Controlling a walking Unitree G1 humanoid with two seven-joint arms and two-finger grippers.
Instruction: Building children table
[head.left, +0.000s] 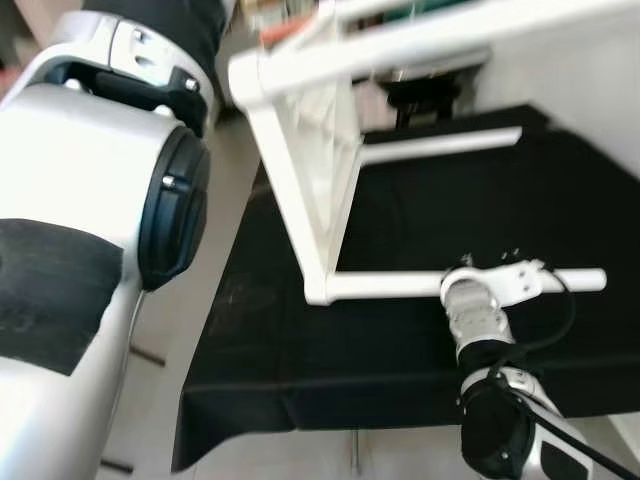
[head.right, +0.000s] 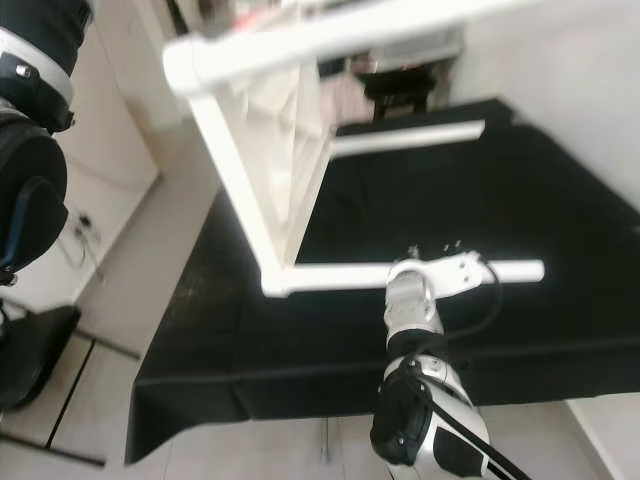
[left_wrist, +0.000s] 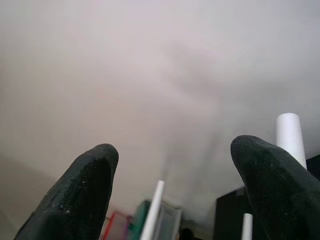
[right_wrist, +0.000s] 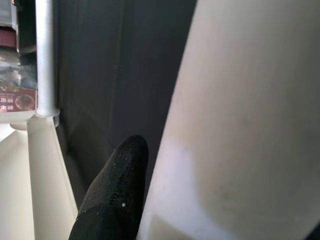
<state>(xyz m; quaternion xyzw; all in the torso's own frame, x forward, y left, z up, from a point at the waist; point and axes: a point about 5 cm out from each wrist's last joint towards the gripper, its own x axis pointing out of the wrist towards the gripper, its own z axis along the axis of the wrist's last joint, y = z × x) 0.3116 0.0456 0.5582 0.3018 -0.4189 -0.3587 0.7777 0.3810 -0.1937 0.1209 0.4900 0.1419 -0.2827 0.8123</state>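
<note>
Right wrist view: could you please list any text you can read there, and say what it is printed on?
Red-and-white label behind the white table frame: it carries pale characters, too blurred to read.
Nothing else there bears any text.

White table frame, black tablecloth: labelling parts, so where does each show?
white table frame (head.left: 300, 190), left eye view, on its tilted side panel.
black tablecloth (head.left: 300, 350), left eye view, on its near bare stretch.
</note>
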